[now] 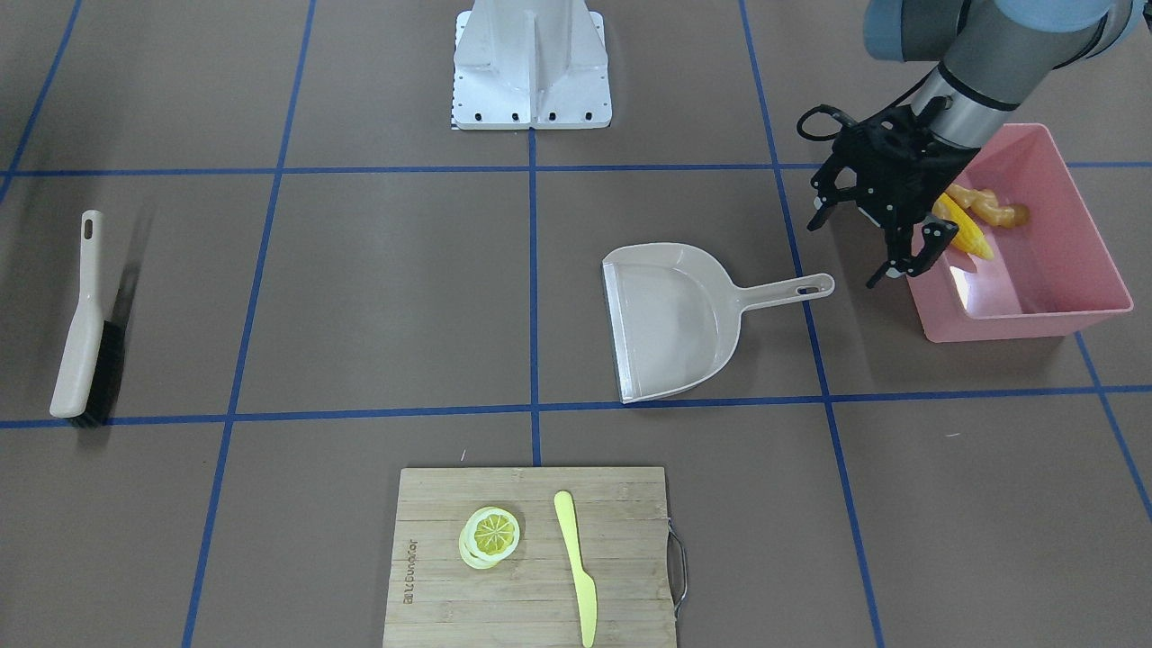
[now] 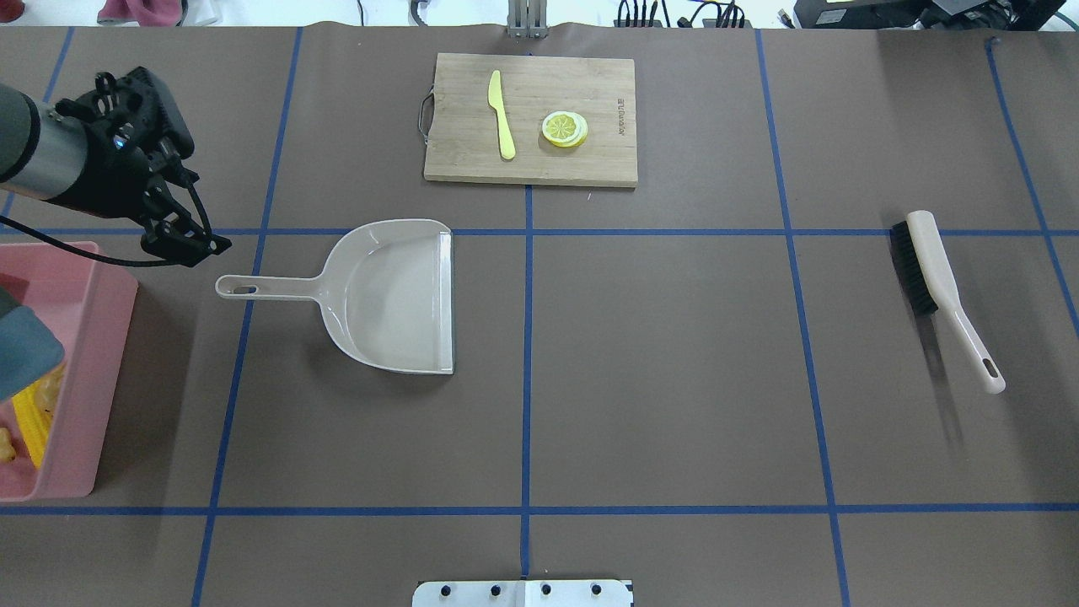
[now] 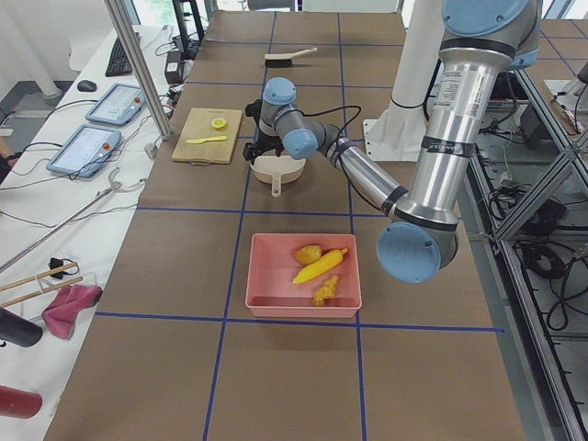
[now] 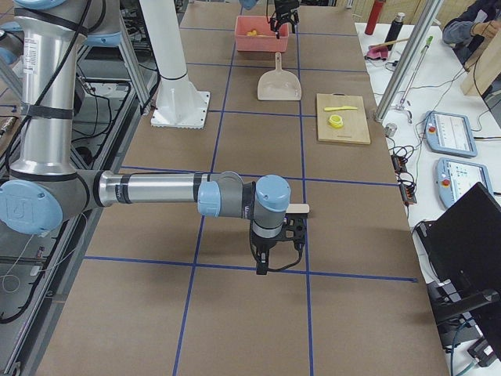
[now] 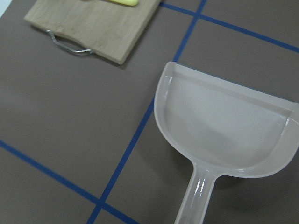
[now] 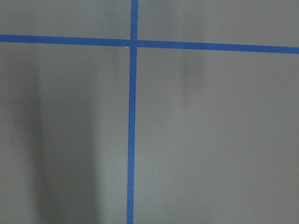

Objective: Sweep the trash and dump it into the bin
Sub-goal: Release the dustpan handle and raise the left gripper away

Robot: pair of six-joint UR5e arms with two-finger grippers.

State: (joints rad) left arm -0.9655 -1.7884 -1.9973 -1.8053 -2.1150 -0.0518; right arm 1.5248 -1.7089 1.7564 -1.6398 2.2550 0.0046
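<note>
We fear the left gripper (image 1: 859, 243), jaws spread wide and empty at the frame's upper right, could clip the dustpan (image 1: 670, 319) handle or tip the bin (image 1: 1017, 324) it hangs beside if it swings carelessly. Left to right we count one brush (image 1: 81, 342), one cutting board (image 1: 621, 504) bearing one lemon slice (image 1: 492, 531) and one knife (image 1: 576, 562), one dustpan, one bin, and inside it three pieces of trash (image 3: 322, 266): potato (image 3: 309, 253), corn cob (image 1: 967, 234), ginger root (image 1: 994, 209). The right gripper (image 4: 262, 262) shows only in a side view, its jaws open and empty.
</note>
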